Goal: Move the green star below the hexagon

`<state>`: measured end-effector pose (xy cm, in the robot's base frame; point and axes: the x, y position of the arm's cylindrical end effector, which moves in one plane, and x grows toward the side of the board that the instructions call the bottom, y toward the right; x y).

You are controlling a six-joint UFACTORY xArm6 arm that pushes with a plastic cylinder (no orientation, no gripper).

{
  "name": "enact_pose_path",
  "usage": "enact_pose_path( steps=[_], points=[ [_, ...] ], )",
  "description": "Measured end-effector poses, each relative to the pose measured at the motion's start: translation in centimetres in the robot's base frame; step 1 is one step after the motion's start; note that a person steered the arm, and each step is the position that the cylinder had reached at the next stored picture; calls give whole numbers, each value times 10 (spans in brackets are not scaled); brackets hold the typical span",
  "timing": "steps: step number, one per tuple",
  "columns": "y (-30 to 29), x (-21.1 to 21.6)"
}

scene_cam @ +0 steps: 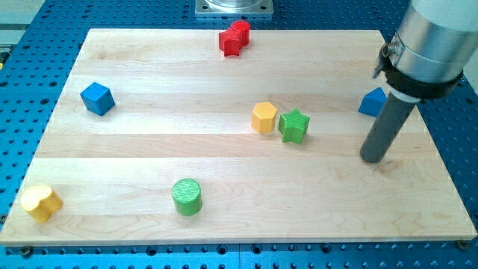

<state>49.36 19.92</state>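
Observation:
The green star (294, 125) lies near the middle of the wooden board (149, 164), touching the right side of the yellow hexagon (264, 117). My tip (373, 159) rests on the board to the right of the star and a little lower, well apart from it. The dark rod rises from the tip toward the view's top right.
A red block (234, 38) sits at the top edge. A blue cube (97, 98) is at the left, and a blue block (372, 102) is at the right, partly behind the rod. A green cylinder (187, 196) and a yellow block (39, 202) lie near the bottom.

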Motion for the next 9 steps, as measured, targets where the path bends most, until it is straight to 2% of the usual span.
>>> enact_pose_path(
  steps=[1, 2, 5, 7, 9],
  points=[
    [-2, -53],
    [-33, -68],
    [-72, -56],
    [-88, -21],
    [-88, -49]
  ],
)
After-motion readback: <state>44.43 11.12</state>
